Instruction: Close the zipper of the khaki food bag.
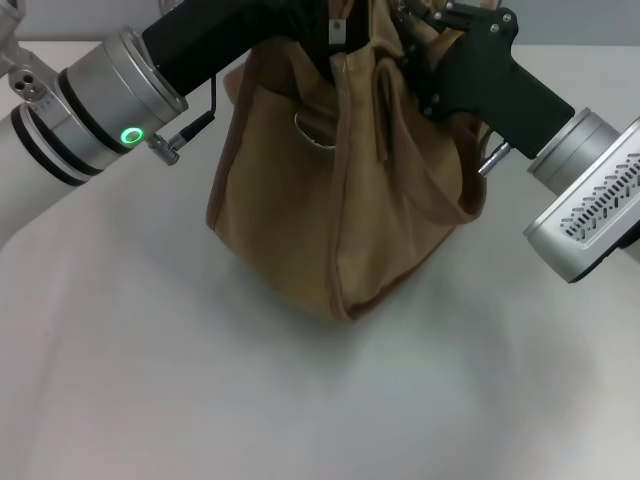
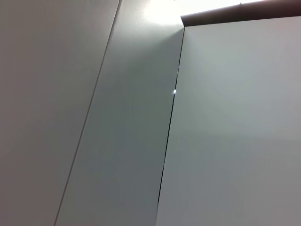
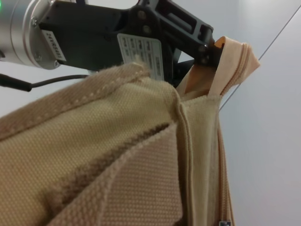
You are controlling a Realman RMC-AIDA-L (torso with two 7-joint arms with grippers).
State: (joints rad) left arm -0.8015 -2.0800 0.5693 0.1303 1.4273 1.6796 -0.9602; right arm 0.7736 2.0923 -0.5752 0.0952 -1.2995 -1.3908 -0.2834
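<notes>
Left gripper: at the far top of the khaki food bag, reaching in from the left. In the right wrist view its black fingers are clenched on the folded end of the zipper tape, pinching it and holding it up. Likely purpose: to anchor that end so the line stays taut while the pull is drawn along it.

Right gripper: comes in from the right, at the bag's top right edge, among the fabric and the handle. Whether its fingers are clamped on anything I cannot tell; fabric hides the tips.

Zipper: runs along the bag's top; in the right wrist view the tape leads from the pinched end down toward the camera, and a small dark bit at the lower edge may be the slider, unsure. How far it is closed cannot be read.

Bag: stands on the white table, far centre, one corner toward the near side, top bunched between both arms. A metal ring shows on its left face. Contents not visible.

Left wrist view shows only pale wall panels.
</notes>
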